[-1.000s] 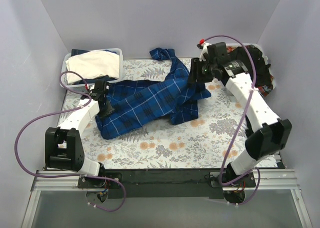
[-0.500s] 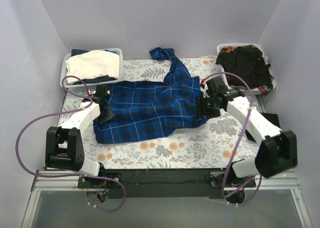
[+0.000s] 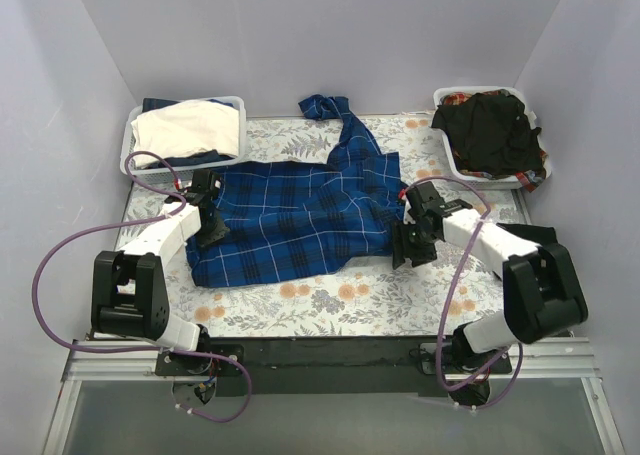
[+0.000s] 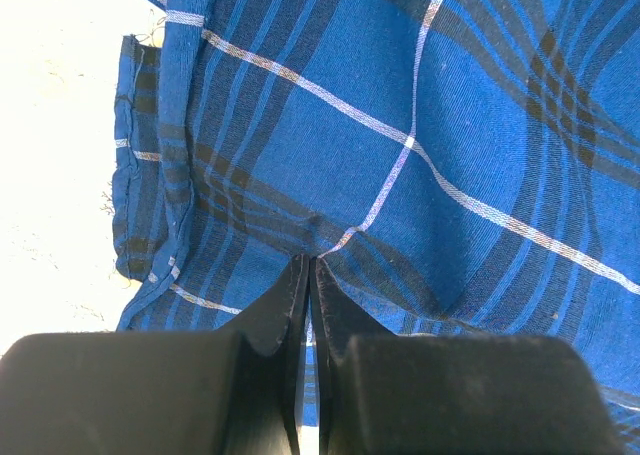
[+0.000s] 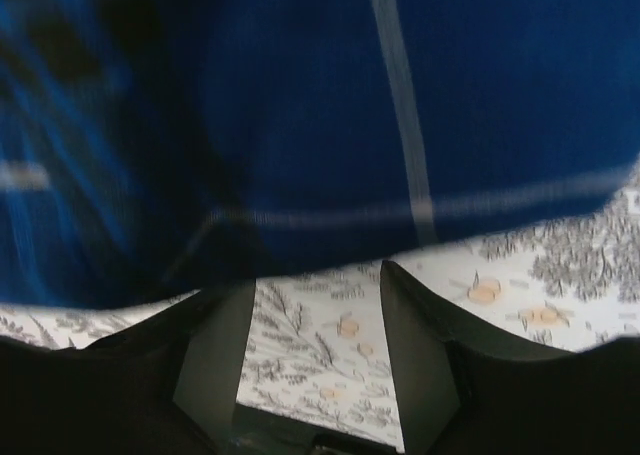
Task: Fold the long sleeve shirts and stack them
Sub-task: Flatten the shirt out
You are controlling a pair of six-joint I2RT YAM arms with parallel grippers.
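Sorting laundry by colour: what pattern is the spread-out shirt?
The shirt is royal-blue plaid with thin white lines; left wrist view shows it best.

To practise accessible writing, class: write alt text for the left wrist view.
The left gripper, shut, pinches a pucker of the plaid shirt, which fills most of the view. A washed-out pale table shows at left.

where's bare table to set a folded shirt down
Freest: the near strip of table between the plaid shirt hem and the front edge. A smaller patch lies far right, between the shirt's sleeve and the right basket. The middle is covered; the left basket fills the far left corner.
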